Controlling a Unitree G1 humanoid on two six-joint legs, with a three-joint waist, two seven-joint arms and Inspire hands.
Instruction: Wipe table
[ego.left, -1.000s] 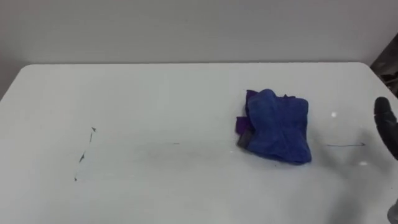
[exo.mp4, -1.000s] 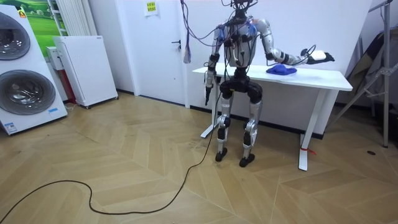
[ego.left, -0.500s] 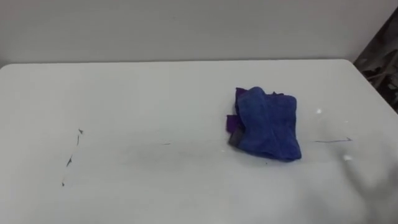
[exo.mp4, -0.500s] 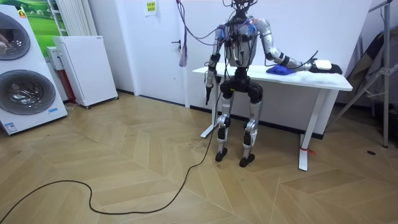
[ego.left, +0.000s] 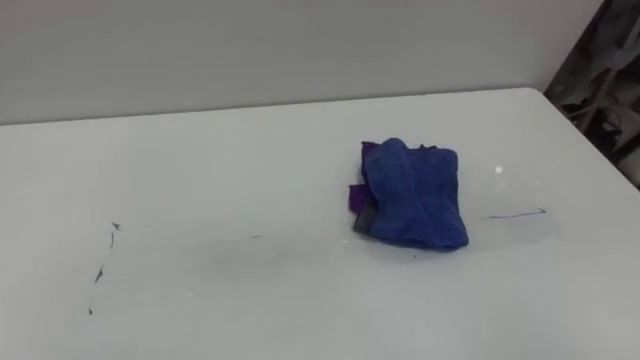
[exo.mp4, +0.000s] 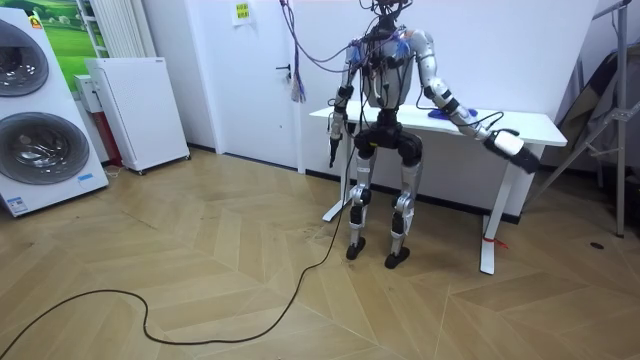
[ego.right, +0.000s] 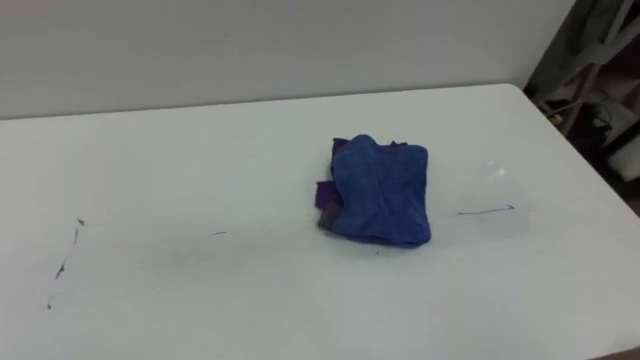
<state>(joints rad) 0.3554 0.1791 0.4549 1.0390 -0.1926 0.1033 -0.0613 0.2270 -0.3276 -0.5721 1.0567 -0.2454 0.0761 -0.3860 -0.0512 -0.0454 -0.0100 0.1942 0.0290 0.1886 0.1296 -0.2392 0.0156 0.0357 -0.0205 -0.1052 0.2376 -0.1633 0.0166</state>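
Well apart: cloth (ego.left: 412, 195) and right hand (exo.mp4: 527, 158).

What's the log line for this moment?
blue cloth bunched on table | pen marks unwiped | right hand off table, beside its edge | left hand at side

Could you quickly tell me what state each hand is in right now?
Left hand: open, hanging at its side.
Right hand: open, held low off the table end.
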